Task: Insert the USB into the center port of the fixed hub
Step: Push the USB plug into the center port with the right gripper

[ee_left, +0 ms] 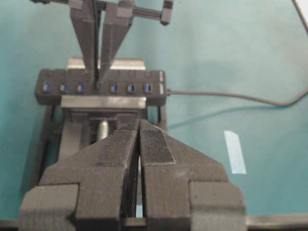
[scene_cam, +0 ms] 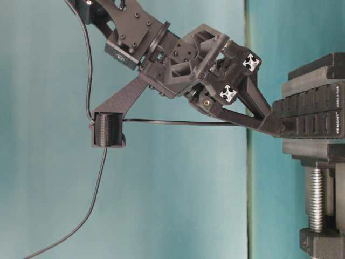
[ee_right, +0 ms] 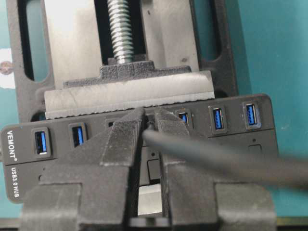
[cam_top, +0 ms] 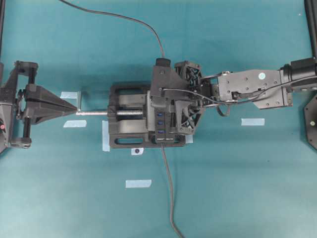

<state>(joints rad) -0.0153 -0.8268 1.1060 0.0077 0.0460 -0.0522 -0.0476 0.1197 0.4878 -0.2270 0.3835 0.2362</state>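
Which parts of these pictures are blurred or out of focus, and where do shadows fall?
Right wrist view: the cable near the lens is blurred, the fixed hub lettering sharp. Left wrist view: the hub's ports look soft. Overhead view: soft shadows on the cloth beside the vise. Table-level view: evenly lit, fairly sharp.

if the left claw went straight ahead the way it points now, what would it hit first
Most likely the right claw or its arm: the shut left claw points towards them, its tip high above the end of the vise's screw. Below lie the vise and the hub.
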